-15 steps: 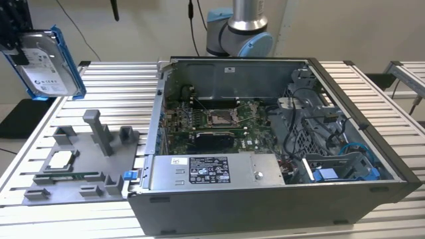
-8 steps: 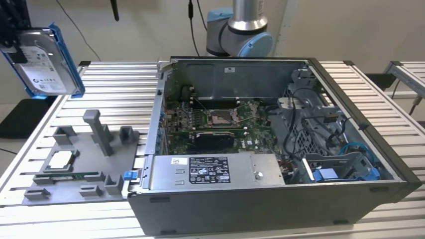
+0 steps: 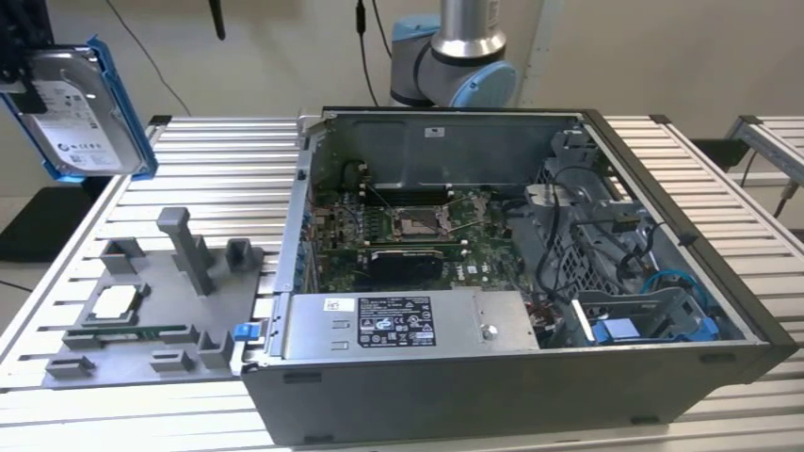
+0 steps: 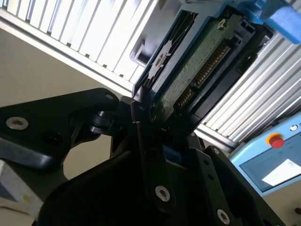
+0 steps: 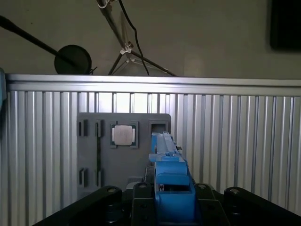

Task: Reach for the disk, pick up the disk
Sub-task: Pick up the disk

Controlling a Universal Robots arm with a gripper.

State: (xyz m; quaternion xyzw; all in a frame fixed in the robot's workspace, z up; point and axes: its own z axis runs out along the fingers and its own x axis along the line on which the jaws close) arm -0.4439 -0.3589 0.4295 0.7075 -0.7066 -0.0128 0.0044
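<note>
The disk (image 3: 78,113), a flat silver-grey slab with a white label in a blue plastic frame, hangs upright above the slatted metal tabletop (image 3: 214,155), clenched edgewise in the black claw (image 4: 160,117).

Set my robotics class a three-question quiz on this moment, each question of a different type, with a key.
1. True or false: the disk lies flat on the grey tray.
2. What sits in the tray's square recess? A) a CPU chip B) a screw C) a cable
3. Fill in: the gripper is shut on the ____.
Key: 1 false, the disk is held upright, clear of the tray; 2 A; 3 disk.
</note>
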